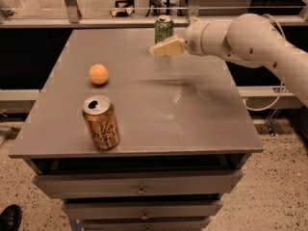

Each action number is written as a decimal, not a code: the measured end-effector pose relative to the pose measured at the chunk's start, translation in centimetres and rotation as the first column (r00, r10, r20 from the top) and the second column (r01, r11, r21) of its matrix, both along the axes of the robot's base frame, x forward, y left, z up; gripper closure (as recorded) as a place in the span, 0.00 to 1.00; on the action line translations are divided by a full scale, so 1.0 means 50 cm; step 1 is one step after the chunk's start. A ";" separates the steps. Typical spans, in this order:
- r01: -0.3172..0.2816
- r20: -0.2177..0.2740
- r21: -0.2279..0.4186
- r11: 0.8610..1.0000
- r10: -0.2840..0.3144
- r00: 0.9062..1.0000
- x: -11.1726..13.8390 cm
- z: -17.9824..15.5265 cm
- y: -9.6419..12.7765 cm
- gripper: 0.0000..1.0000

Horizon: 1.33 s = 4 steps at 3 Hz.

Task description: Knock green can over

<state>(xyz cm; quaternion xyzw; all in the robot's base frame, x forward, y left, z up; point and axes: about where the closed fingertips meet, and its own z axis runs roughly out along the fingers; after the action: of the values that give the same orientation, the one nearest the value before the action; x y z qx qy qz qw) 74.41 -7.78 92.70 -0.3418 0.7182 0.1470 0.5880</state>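
Task not done yet: the green can (164, 29) stands upright w/ its silver top level, at the far edge of the worktop (192, 124), approx. mid-width. Nothing is tipped, so the whole knock is left to do. Judging by position only, this is the approach/contact stage: the pincer (157, 50) sits high, just on the near side of the can's top, and overlaps its bottom edge in the view. Can't tell whether it's touching or a hair apart. Also can't tell if the pincer is released or clenched; it reads as 1 pale wedge and grasps nothing visible. Arm (250, 37) pose: comes in from the right side, forearm running roughly level above the far-right part of the worktop, wrist turned so the pincer points left across the can's front, tip reaching slightly past the can's left side. What's left, IMO: a shove toward the far side or a sideways sweep, ideally high on the can body, since a push at the base may just slide it. The far edge is close, so the can might roll off once down. 2 other items stay out of it: an orange ball (98, 74) at mid-left and a gold-brown can (101, 123) upright near the front-left, both well apart from the pincer.
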 end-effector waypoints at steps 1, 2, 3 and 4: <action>0.016 0.034 0.063 0.998 -0.018 0.999 0.049 0.005 0.022 0.00; 0.019 0.038 0.095 0.995 -0.023 0.999 0.093 -0.012 0.043 0.00; 0.027 0.034 0.107 0.994 -0.031 0.999 0.135 -0.031 0.053 0.00; 0.050 0.030 0.113 0.992 -0.054 0.998 0.168 -0.043 0.045 0.00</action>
<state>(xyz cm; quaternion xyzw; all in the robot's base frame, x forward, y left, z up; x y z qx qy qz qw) 82.80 -5.54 90.55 -0.2919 0.7076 0.1659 0.6217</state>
